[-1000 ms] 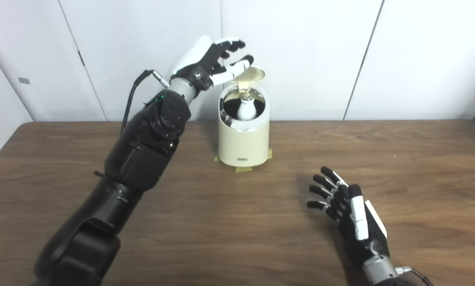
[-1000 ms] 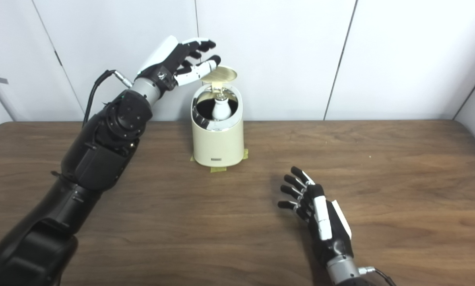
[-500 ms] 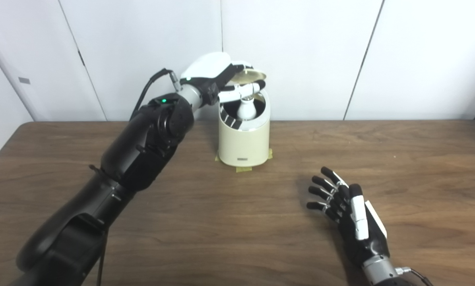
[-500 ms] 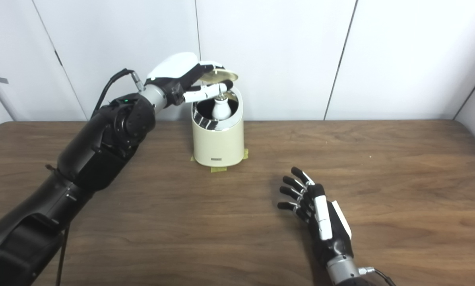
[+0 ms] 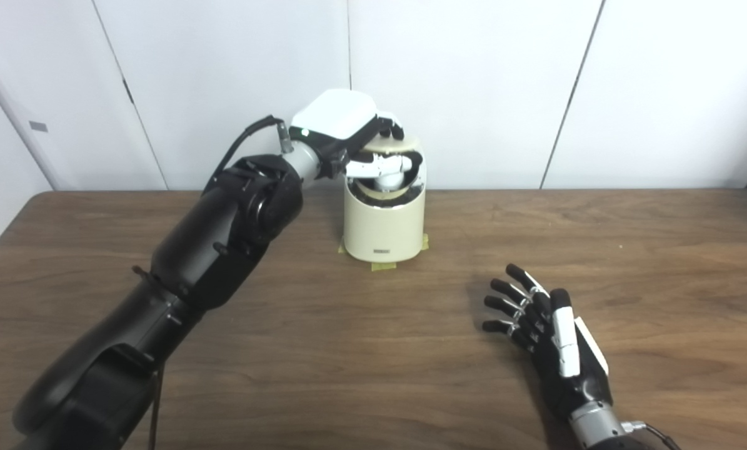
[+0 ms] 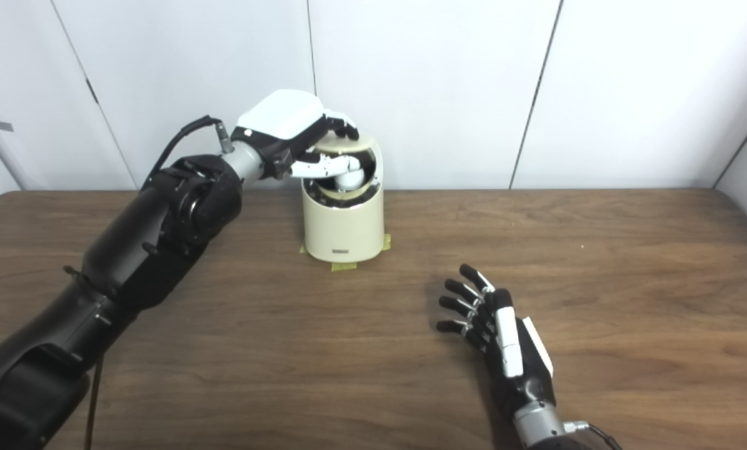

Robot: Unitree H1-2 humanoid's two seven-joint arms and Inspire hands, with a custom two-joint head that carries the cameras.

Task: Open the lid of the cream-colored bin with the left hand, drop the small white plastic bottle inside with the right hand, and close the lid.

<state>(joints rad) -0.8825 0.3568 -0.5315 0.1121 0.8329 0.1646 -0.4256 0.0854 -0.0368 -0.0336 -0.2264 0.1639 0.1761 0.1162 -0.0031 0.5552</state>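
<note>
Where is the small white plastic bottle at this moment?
The small white plastic bottle stands inside the cream-colored bin at the table's far middle, under the half-lowered lid that the left hand presses down.

left hand [image 5: 342, 128] raised palm-down, fingers [image 5: 391, 125] curled forward, arm extended. right hand [image 6: 504, 340] low, fingers spread, holding nothing.

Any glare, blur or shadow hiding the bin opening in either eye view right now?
Left eye view: sharp and evenly lit, only a soft shadow beside the right hand; the left hand itself covers much of the bin opening. Right eye view: equally sharp, no glare on the lid.
</note>
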